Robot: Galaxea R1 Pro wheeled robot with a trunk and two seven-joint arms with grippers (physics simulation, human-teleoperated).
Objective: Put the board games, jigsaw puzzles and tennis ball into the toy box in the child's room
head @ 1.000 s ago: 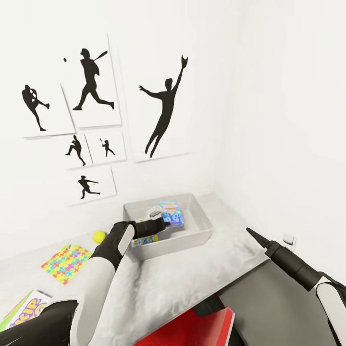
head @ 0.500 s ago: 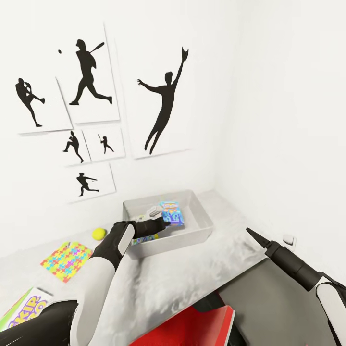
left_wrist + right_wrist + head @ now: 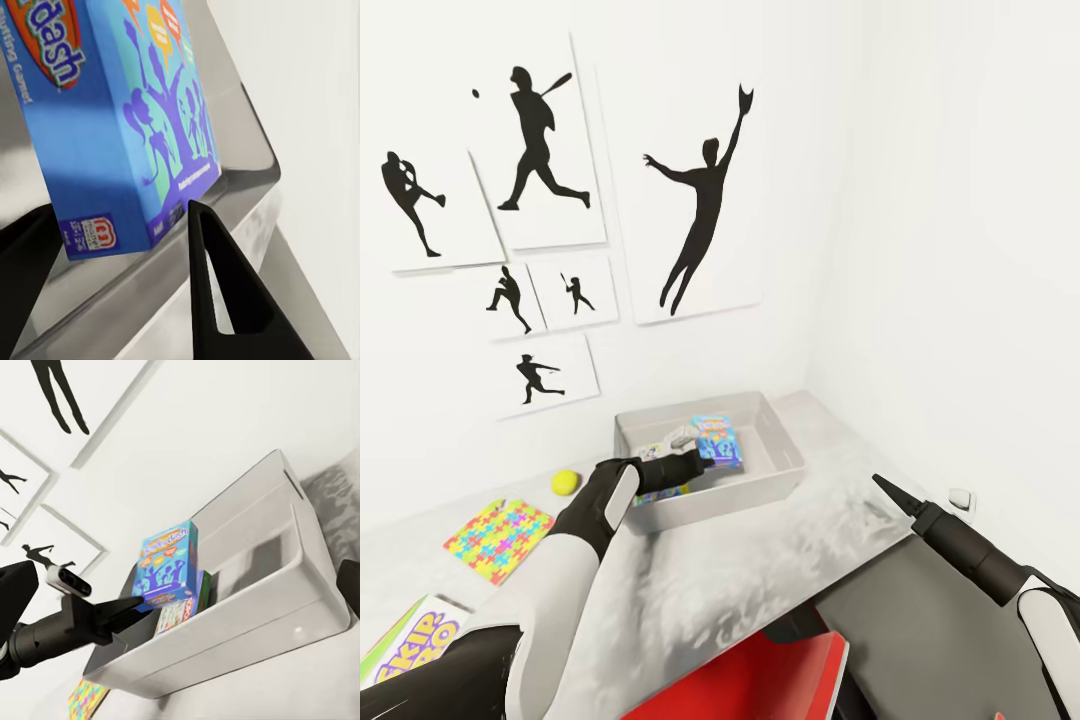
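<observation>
While the whole head view has drifted, the left hand stays at frame centre over the toy box, fingers spread; the blue board game is still held between them. Tennis ball and jigsaw puzzle wait on the bench.

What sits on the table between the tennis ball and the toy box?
Nothing: in the head view, bare table separates the tennis ball from the toy box.
</observation>
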